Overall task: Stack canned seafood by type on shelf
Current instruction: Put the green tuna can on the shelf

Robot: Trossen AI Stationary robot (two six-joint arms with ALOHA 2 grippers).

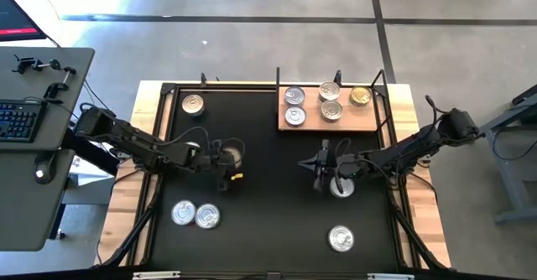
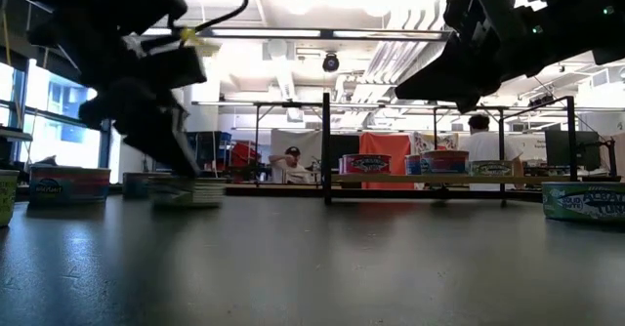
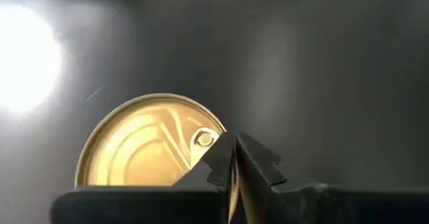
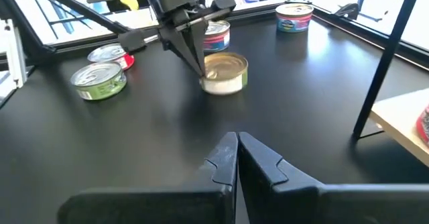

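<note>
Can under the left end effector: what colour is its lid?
Gold; the can shows a shiny gold pull-tab lid, best seen in the left wrist view.

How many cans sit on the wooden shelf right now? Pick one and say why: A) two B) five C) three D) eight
B: the high view shows five cans on the shelf, three in the back row and two in front.

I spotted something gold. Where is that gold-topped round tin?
In the high view, the gold-topped round tin sits left of centre on the black table, right beside the left gripper.
</note>
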